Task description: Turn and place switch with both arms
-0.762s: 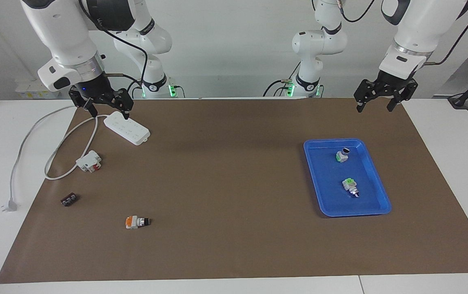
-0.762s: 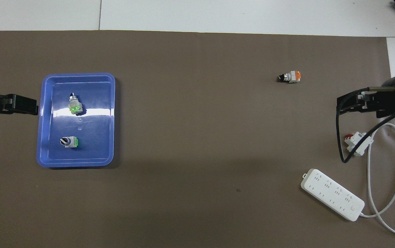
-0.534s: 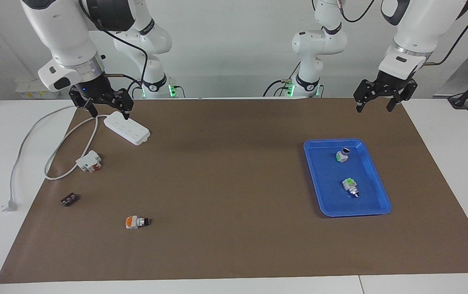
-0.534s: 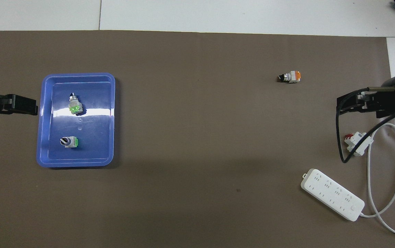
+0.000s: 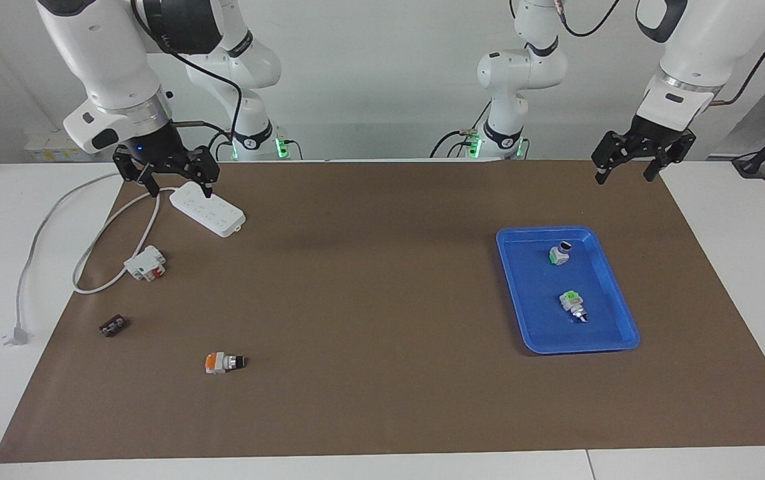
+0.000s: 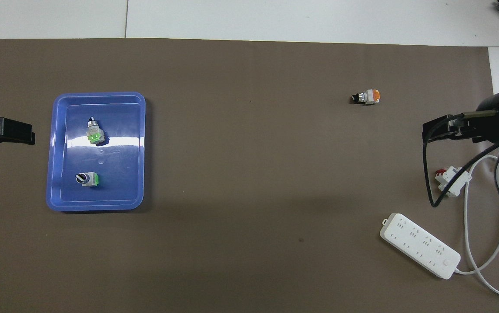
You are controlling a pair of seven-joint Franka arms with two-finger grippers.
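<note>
The switch (image 5: pixel 223 362) lies on its side on the brown mat, toward the right arm's end and farther from the robots than the white-and-red module. Its orange face shows, and its black knob end points toward the tray; it also shows in the overhead view (image 6: pixel 366 96). My right gripper (image 5: pixel 179 189) hangs open and empty in the air over the power strip's end, well apart from the switch; the overhead view (image 6: pixel 427 132) shows it too. My left gripper (image 5: pixel 623 179) hangs open and empty above the mat's edge beside the blue tray (image 5: pixel 522 300), as the overhead view (image 6: pixel 29 137) also shows.
The tray (image 6: pixel 101 195) holds two green-topped switches (image 5: pixel 560 254) (image 5: pixel 572 303). A white power strip (image 5: pixel 209 210) with a looped cable, a white-and-red module (image 5: pixel 147 263) and a small black part (image 5: pixel 113 326) lie at the right arm's end.
My left gripper has moved slightly away from the tray toward the left arm's end of the table. The right gripper has barely shifted. The switch has not moved.
</note>
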